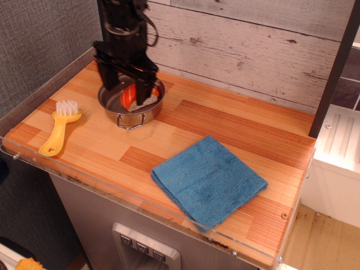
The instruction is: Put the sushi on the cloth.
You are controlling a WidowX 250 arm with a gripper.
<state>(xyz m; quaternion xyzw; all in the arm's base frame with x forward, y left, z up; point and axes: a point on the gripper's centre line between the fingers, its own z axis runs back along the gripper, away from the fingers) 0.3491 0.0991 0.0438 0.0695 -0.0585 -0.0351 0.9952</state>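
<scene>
- Pincer [129, 90] hangs spread over the sushi [135, 97] in a metal pot [131, 114].
- Blue cloth [208, 180] lies well apart on the bench [225, 124].

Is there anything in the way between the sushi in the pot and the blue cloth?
Nothing visible stands between them. The sushi lies in the metal pot, so it must be lifted over the pot's rim. From there to the cloth only bare wooden counter shows. The gripper is open above the sushi.
</scene>
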